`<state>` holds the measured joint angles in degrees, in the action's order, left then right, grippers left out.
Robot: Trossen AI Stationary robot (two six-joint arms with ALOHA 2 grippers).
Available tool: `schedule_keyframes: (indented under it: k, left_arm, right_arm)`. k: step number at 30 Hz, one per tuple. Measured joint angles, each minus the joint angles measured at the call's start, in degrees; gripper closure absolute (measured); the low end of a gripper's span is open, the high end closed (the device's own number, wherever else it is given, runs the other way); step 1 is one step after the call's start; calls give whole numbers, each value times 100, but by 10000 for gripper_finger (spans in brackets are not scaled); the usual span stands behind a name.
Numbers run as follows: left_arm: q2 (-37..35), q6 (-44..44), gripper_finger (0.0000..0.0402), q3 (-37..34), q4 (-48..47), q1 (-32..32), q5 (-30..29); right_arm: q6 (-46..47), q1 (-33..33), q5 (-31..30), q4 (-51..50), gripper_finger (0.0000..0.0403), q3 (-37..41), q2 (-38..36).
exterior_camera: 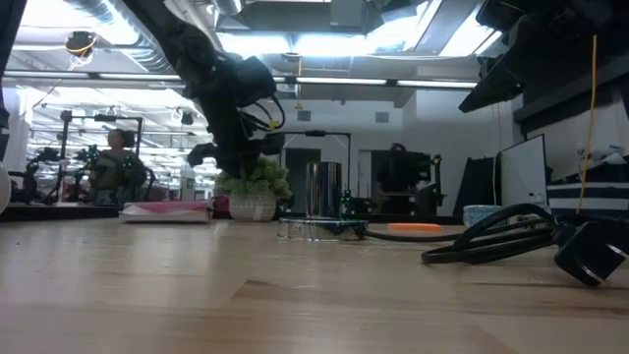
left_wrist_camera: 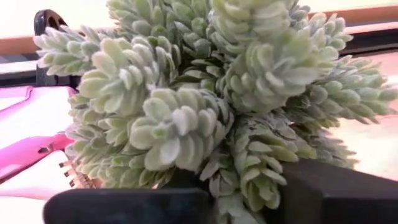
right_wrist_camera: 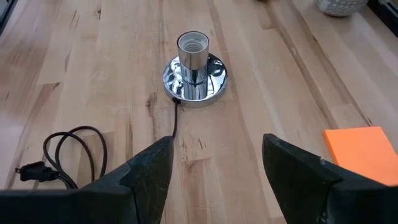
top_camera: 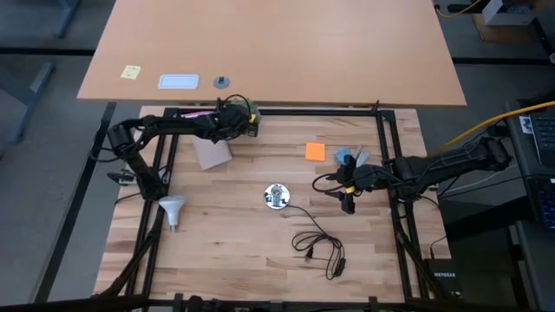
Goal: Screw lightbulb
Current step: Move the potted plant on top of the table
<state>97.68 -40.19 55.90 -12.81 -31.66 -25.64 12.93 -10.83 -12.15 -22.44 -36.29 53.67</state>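
Lightbulb (top_camera: 173,208) lies on its side on the wooden desk (top_camera: 260,251) near the left edge, well apart from both hands. Far from it, at the desk's far left corner, the left hand (top_camera: 245,119) is nearly closed around the spiky green plant (left_wrist_camera: 205,106) in its white pot (exterior_camera: 253,207). The right hand (top_camera: 345,185) hovers on the right with fingers (right_wrist_camera: 149,171) spread wide and empty, facing the silver socket (right_wrist_camera: 194,68) and its black cord (top_camera: 316,243) mid-desk, an orange pad (top_camera: 315,152) beside it.
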Motion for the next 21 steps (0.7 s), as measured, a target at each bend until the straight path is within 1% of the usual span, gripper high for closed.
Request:
schedule_keyframes:
  k: [6,15,18,21]
  left_arm:
    - [-30,595,327,-8,70,38,111]
    - [-23,586,253,-19,74,48,150]
    - [-16,552,239,-29,255,48,149]
    - [-9,481,237,27,272,59,153]
  right_arm:
    - [1,0,-30,-2,157,0,0]
    - [1,-1,-31,0,157,0,0]
    - [0,-1,-30,-1,157,0,0]
    - [1,-1,-30,-2,157,0,0]
